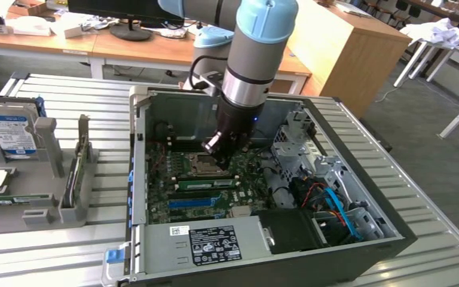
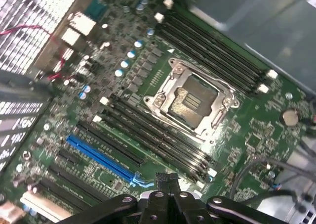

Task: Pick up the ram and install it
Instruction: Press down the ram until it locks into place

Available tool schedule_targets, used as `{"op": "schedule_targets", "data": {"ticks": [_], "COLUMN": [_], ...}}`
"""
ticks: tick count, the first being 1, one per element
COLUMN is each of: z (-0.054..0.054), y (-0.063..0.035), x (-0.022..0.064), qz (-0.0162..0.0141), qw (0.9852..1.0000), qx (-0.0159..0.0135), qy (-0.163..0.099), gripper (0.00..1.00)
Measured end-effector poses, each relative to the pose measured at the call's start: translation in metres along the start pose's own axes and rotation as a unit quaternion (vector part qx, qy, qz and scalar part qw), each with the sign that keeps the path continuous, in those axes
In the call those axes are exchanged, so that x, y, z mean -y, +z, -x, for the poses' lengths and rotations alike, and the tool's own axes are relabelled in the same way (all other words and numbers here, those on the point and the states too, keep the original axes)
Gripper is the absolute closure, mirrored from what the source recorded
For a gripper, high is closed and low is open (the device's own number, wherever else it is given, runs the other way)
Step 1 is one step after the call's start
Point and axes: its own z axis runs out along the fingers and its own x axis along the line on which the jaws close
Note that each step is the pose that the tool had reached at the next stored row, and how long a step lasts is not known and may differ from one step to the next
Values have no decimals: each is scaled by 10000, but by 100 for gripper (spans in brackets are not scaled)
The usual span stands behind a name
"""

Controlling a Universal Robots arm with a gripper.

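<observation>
Green motherboard [image 1: 205, 191] lies inside the open computer case [image 1: 357, 197], which sits on the slatted metal desk [image 1: 62, 101]. The arm reaches down into the case, its tool [image 1: 217, 156] hanging just above the CPU socket [image 2: 192, 103], fingers drawn together on nothing. The ram [image 1: 72, 179] stands on edge in a grey holder [image 1: 78, 191] on the desk, well apart from the tool at the exterior view's left, beside a hard drive [image 1: 10, 134].

arm [image 1: 241, 89] reaching down into open computer case [image 1: 357, 179], above motherboard [image 1: 205, 191].
</observation>
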Motion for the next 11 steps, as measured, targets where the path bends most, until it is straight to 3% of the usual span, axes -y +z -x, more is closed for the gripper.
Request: {"op": "schedule_targets", "data": {"ticks": [5,11], "z": [0,-1], "y": [7,17], "x": [0,0], "qz": [-16,-35], "qw": [9990,9952], "qx": [11,23], "qy": [444,982], "gripper": [89,89]}}
